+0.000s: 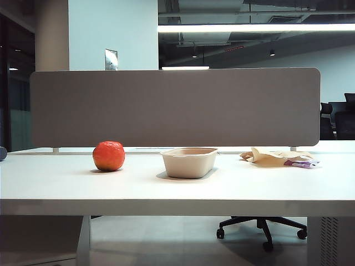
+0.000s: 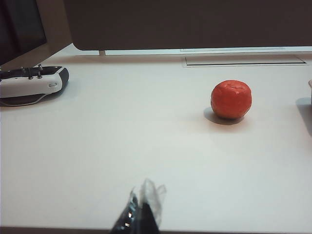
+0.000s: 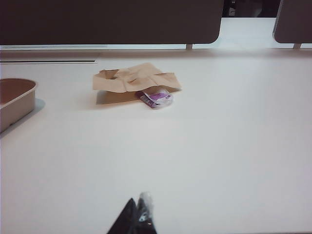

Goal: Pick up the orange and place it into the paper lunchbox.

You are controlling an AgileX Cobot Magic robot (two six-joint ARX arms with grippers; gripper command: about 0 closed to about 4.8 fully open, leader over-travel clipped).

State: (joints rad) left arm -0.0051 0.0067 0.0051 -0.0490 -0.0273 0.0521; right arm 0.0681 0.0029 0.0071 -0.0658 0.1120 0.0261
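The red-orange orange (image 1: 108, 155) rests on the white table left of centre; the left wrist view shows the orange (image 2: 231, 99) some way ahead of my left gripper (image 2: 142, 204), whose fingers meet in a point with nothing between them. The beige paper lunchbox (image 1: 189, 162) stands empty at the table's middle, and its corner (image 3: 15, 102) enters the right wrist view. My right gripper (image 3: 138, 209) is shut and empty, well back from the lunchbox. Neither arm appears in the exterior view.
Crumpled tan paper with a purple scrap (image 1: 279, 158) lies at the right, also in the right wrist view as tan paper (image 3: 134, 81). A white and black device (image 2: 31, 85) sits at the far left. A grey divider panel (image 1: 175, 106) runs along the table's back edge.
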